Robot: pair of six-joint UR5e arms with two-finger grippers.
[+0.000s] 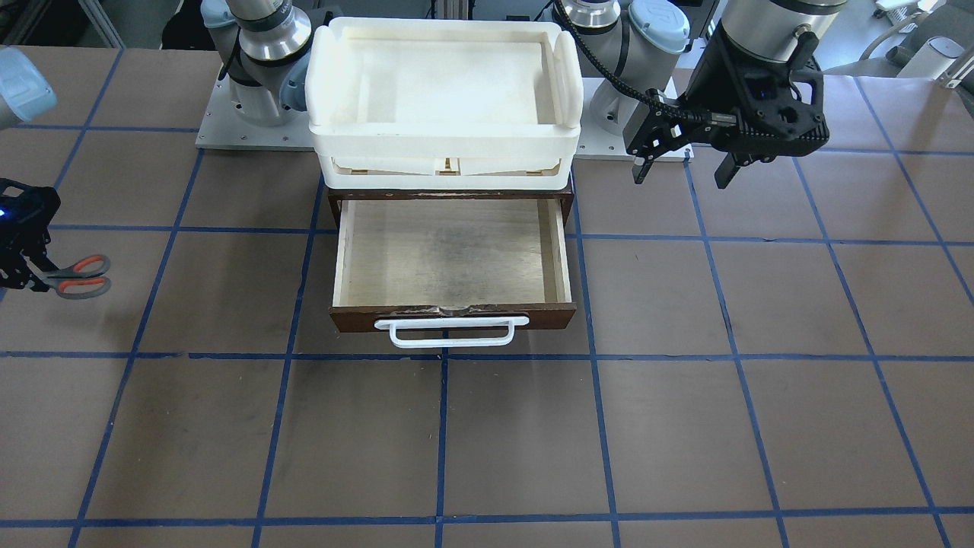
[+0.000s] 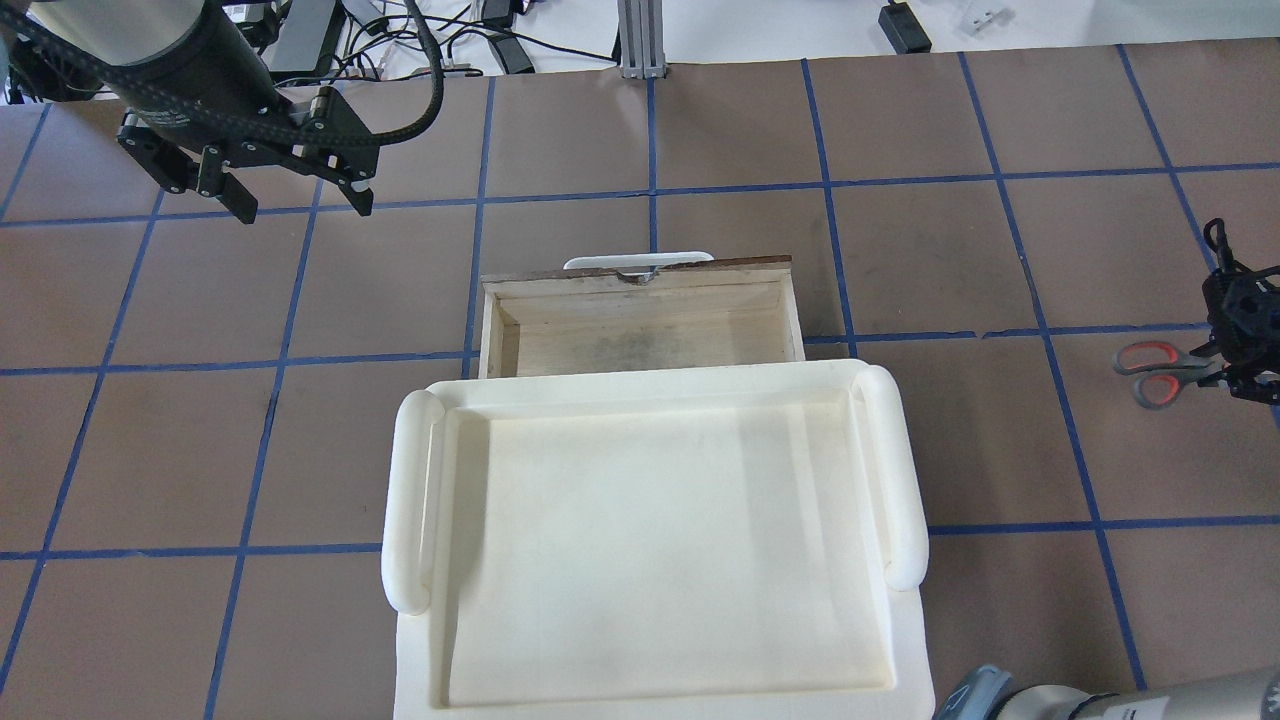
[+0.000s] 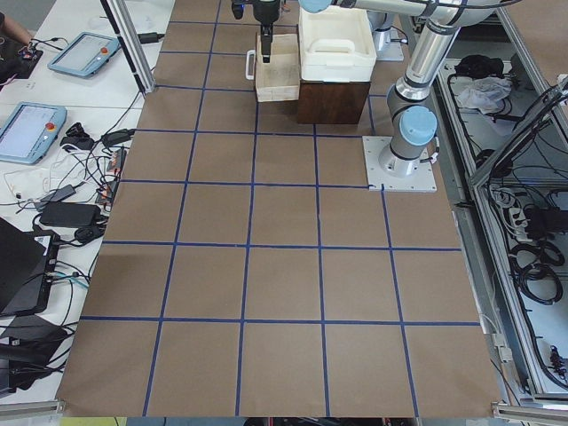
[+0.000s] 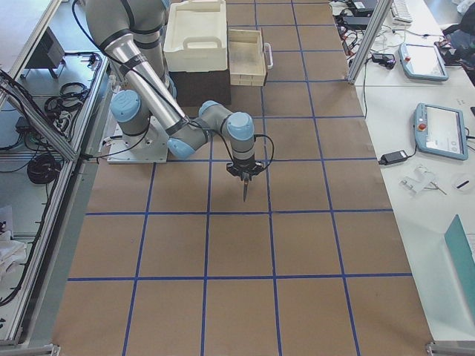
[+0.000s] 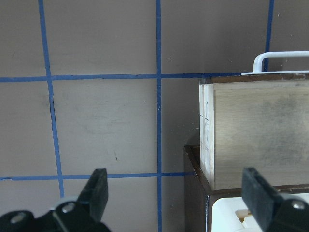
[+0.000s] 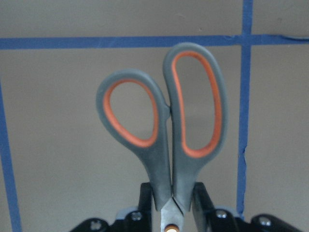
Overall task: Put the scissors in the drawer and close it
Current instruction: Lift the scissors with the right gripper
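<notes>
My right gripper (image 1: 38,275) is shut on the scissors (image 1: 80,275). It grips them near the blades, and the grey, orange-lined handles (image 6: 164,130) stick out past the fingers, above the table. They are far to the right of the drawer in the overhead view (image 2: 1155,373). The drawer (image 1: 453,255) is pulled open with its pale interior bare. Its white bar handle (image 1: 450,332) faces away from the robot. My left gripper (image 2: 300,210) is open and empty. It hovers above the table off the drawer's left side (image 5: 260,130).
A white plastic tray (image 2: 650,530) sits on top of the dark brown cabinet (image 5: 195,193) that houses the drawer. The table is brown with blue tape grid lines. Both arm bases (image 1: 266,68) stand behind the cabinet.
</notes>
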